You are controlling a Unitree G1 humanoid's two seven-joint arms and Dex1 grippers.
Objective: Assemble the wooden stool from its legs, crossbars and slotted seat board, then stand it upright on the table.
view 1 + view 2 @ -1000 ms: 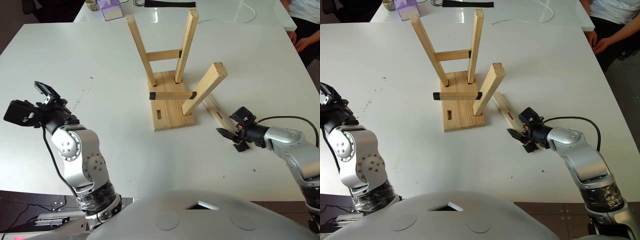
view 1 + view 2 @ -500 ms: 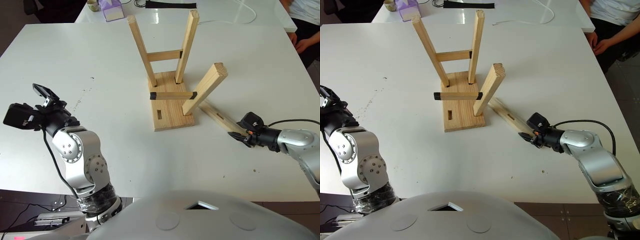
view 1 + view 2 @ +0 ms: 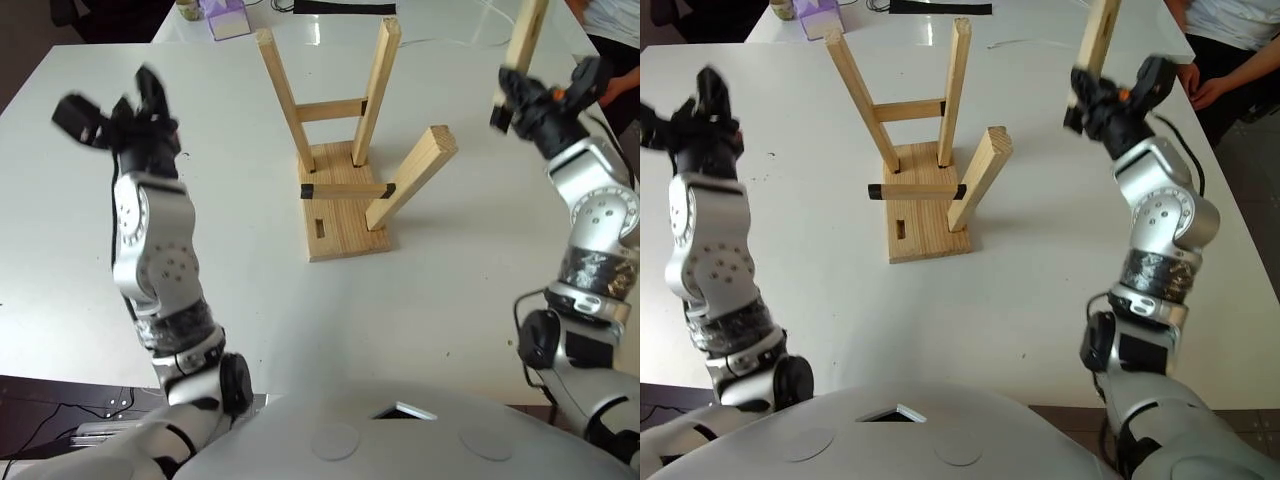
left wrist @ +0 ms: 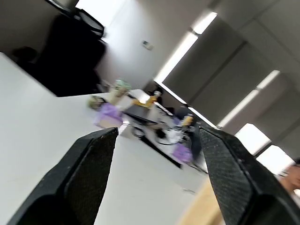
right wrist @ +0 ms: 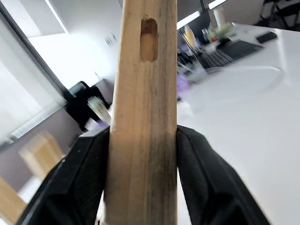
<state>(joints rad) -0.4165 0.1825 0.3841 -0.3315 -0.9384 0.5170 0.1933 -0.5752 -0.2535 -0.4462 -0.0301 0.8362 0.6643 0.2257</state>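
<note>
While my right gripper [image 3: 512, 98] clamps the loose leg [image 3: 527, 30] aloft, I'd lower it plumb into the near-left slot [image 3: 318, 228] of the seat board [image 3: 345, 238]; mortise facing the crossbar [image 3: 345, 189] | left gripper [image 4: 154, 173] agape, empty

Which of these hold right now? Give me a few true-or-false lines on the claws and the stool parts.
1. The right claw is shut on a loose leg, held off the table. True.
2. The left claw grips a crossbar. False: it is open and empty.
3. Two legs stand in the seat board, joined by a crossbar. True.
4. The third leg stands straight up. False: it leans, tilted toward the robot's right.
</note>
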